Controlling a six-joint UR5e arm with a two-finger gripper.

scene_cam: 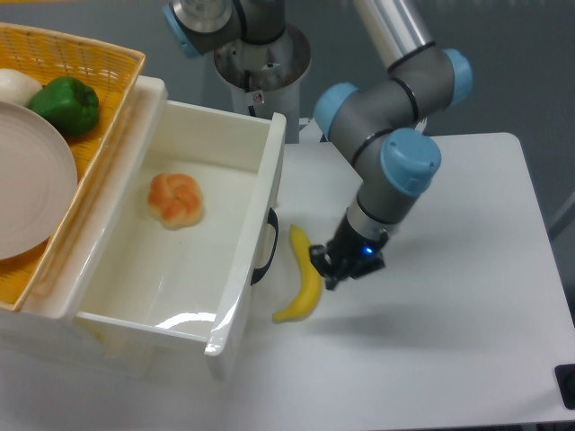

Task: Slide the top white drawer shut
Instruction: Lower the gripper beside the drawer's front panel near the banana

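Observation:
The top white drawer (pixel 235 285) stands pulled far out of the cabinet at the left, its black curved handle (pixel 269 246) facing right. An orange bread roll (pixel 176 199) lies inside it. My gripper (pixel 333 276) hangs low over the table just right of the drawer front, about a hand's width from the handle. It is beside the yellow banana (pixel 305 277), its fingers drawn together to a point with nothing between them. The lower drawer is hidden under the open one.
A yellow wicker basket (pixel 103 65) on the cabinet top holds a green pepper (pixel 65 104), a pale plate (pixel 27 189) and a white round thing (pixel 16 84). The arm's base (pixel 260 56) stands behind the drawer. The banana lies between gripper and drawer front.

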